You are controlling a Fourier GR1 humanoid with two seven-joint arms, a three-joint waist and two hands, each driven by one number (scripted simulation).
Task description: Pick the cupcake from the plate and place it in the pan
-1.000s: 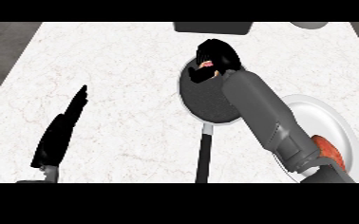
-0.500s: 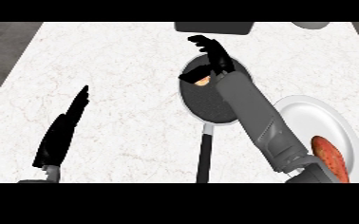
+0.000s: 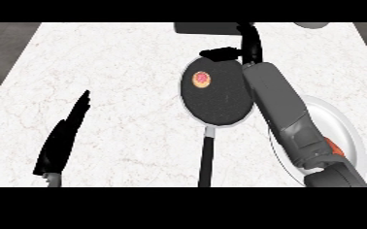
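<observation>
While the cupcake [image 3: 201,79] sits in the pan [image 3: 225,102], you see the right hand [image 3: 243,46] above its far rim, fingers straight, holding nothing; left hand [image 3: 63,138] rests open.

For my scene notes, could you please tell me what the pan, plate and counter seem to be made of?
Pan: probably dark non-stick metal, given its matte speckled black inside, pale rim and black handle.
Plate: likely glazed ceramic, plain glossy white.
Counter: looks like marble or an imitation, white with faint veins.
</observation>
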